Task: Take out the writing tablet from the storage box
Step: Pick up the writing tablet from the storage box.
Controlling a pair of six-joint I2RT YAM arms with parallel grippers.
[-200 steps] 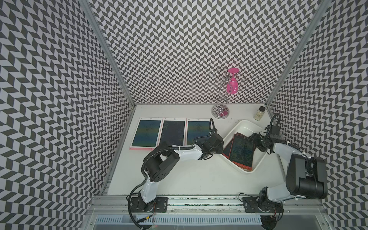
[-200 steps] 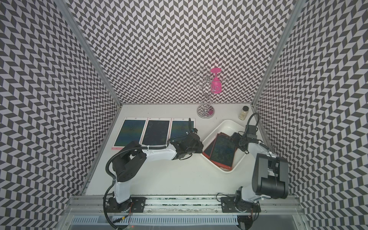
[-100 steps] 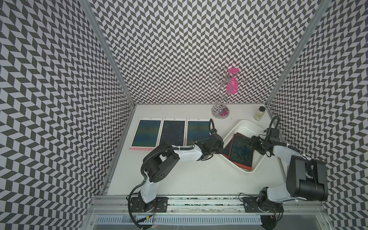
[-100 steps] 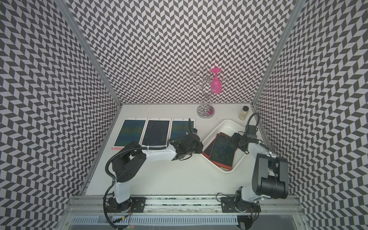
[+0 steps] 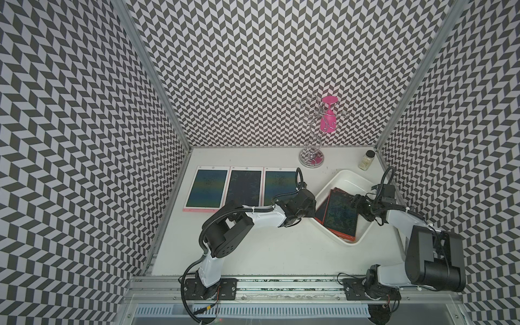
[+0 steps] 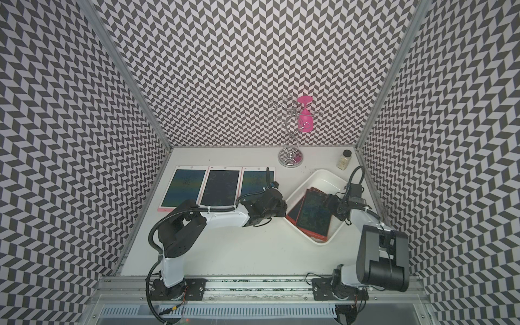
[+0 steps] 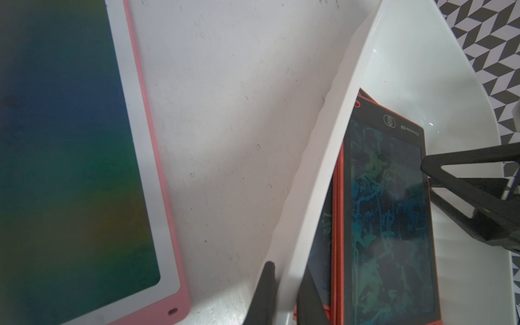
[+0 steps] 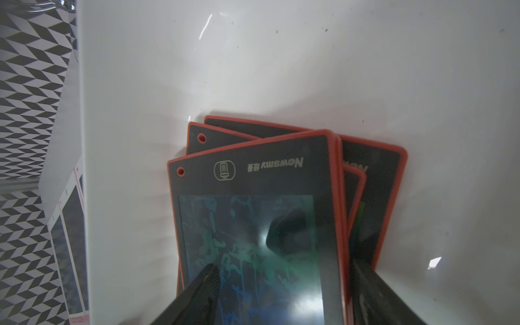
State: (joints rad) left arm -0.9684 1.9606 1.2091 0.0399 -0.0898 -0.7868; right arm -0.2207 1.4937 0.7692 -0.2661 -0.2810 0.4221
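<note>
Bright, even top views; wrist views dimmer, glare on the writing tablet point(image 8: 247, 239), pink-framed tablet point(image 7: 70, 154) blurred.

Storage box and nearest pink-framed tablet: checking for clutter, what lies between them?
Only bare tabletop, plain in the left wrist view; the left gripper, clamped on the storage box rim, has one finger in that gap.
</note>
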